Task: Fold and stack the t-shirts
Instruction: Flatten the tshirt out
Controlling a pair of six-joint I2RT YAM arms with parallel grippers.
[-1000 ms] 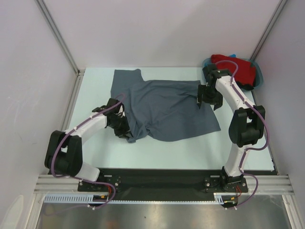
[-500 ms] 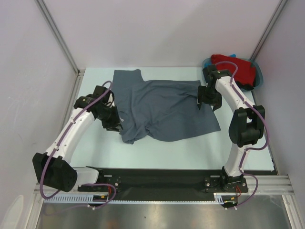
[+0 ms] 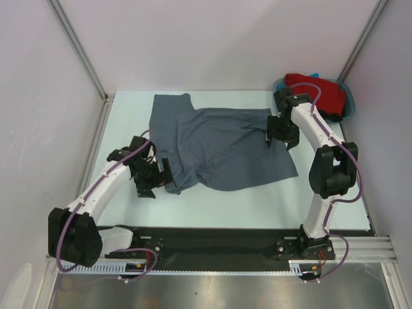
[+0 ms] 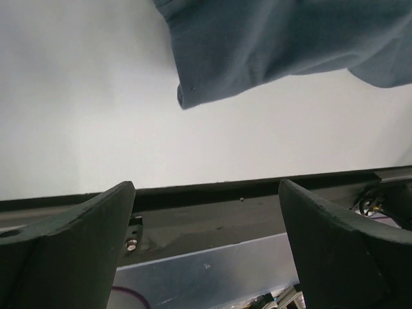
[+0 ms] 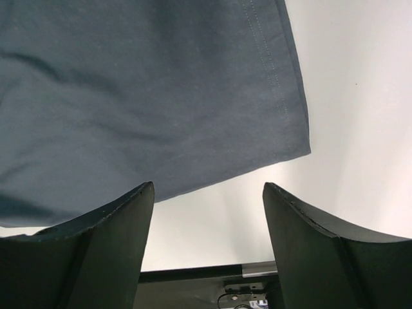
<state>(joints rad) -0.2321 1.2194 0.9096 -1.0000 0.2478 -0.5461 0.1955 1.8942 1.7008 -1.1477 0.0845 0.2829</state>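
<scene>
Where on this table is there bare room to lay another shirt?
Widest: the near strip of table between the grey shirt and the black rail. A narrow strip along the back wall. Crowded at far right: right arm, tub, red shirt.

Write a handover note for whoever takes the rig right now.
Left end effector: open, empty, over bare table beside the grey t-shirt's bunched near-left corner.
Right end effector: open, empty, above that shirt's right edge.
Grey t-shirt lies spread out, wrinkled, unfolded. Red t-shirt sits heaped in the teal tub, far right corner.
Done: nothing folded or stacked.
Left: flatten and fold the grey, fetch and fold the red, stack both.
</scene>
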